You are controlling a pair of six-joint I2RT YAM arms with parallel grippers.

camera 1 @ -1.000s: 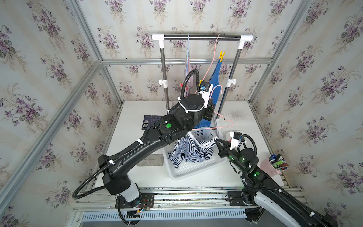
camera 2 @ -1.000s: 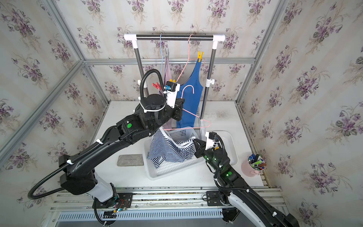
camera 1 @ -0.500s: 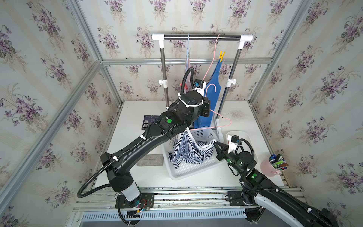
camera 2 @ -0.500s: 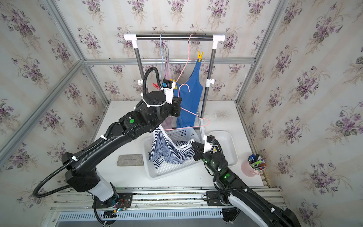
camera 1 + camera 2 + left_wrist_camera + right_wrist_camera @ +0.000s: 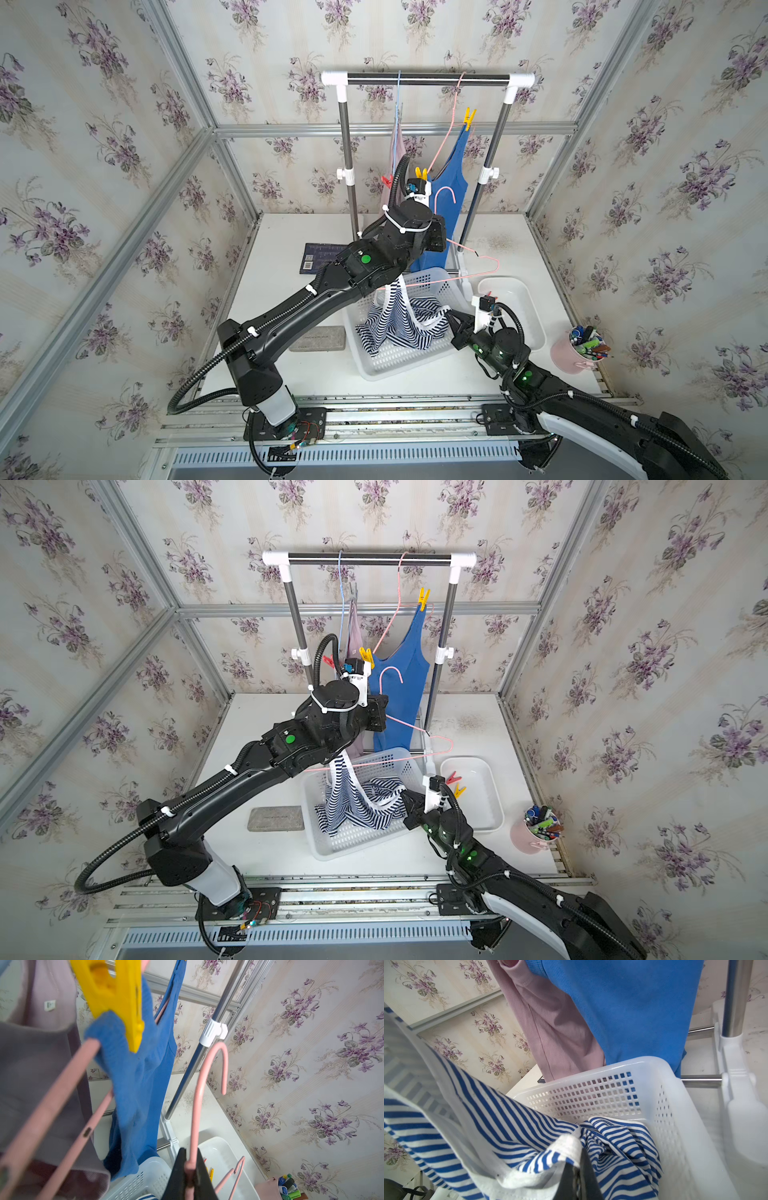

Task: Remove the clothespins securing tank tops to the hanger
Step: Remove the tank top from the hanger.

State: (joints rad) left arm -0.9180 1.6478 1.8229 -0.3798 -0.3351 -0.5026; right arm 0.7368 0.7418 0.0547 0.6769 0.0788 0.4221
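Left end effector (image 5: 190, 1164) pinching pink hanger (image 5: 196, 1105); right end effector (image 5: 578, 1169) pinching striped top (image 5: 500, 1126); both partly cut off.

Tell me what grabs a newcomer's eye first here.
The bright blue tank top hangs from the rack's rail, pinned by a yellow plastic clothespin. Below, the left arm's jaws clamp a loose pink wire hanger, while the navy-and-white striped top spills into the white perforated basket.

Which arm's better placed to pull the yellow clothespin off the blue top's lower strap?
Likely left: the left gripper, shut on the loose pink wire hanger, is up near the yellow plastic clothespin; the right gripper is low, pinching the striped tank top.
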